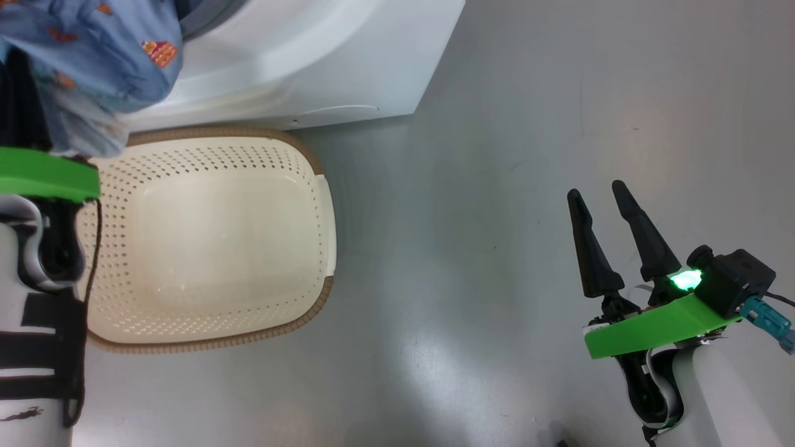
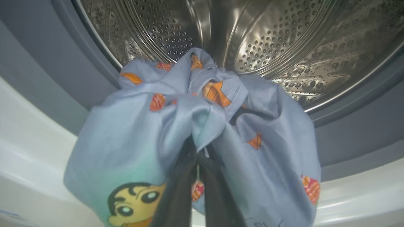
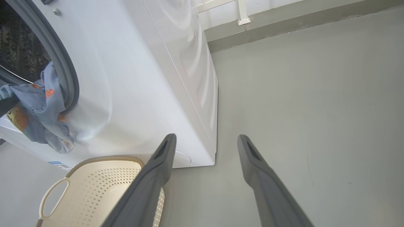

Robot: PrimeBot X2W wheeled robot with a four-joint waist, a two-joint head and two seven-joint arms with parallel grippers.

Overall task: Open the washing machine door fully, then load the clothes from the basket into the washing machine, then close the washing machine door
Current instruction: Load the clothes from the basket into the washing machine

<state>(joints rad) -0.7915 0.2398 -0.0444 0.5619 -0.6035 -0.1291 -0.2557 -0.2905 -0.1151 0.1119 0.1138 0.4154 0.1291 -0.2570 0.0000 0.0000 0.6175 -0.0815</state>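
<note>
My left gripper (image 2: 197, 157) is shut on the clothes (image 2: 142, 132), a bunched blue garment with orange cartoon prints. It holds them at the mouth of the washing machine (image 2: 268, 41), just before the steel drum and above the grey gasket. In the head view the clothes (image 1: 93, 56) hang at the top left and cover the left fingers. The basket (image 1: 326, 205) sits on the floor against the washing machine (image 1: 298, 62), its inside bare. My right gripper (image 1: 596, 192) stands open over the floor at the right, holding nothing. The washing machine door is out of view.
Grey floor spreads to the right of the machine (image 3: 142, 78) and the basket (image 3: 94, 186). A wall with a skirting strip (image 3: 284, 25) runs behind. The right gripper (image 3: 205, 138) points at bare floor beside the machine's corner.
</note>
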